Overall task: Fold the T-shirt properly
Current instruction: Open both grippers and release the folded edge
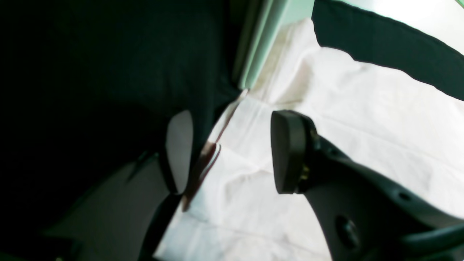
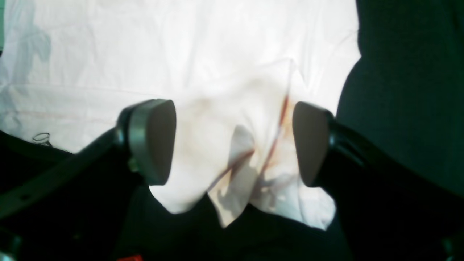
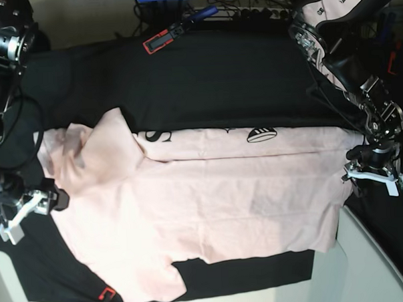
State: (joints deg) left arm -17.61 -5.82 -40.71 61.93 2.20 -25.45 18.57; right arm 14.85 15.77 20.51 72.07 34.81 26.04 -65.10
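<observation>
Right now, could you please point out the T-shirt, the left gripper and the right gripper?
T-shirt (image 3: 210, 204), base view, plain middle.
Left gripper (image 1: 232, 152), left wrist view, between its fingertips.
Right gripper (image 2: 233, 141), right wrist view, between its fingertips.

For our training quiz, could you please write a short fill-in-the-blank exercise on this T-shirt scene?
1. The T-shirt is pale ____.
2. It lies on a ____ tablecloth.
3. The right gripper stands ____, a bunched shirt edge between its pads.
4. The lettering printed along the shirt's far edge is ____.

Missing words: pink; black; open; black
</observation>
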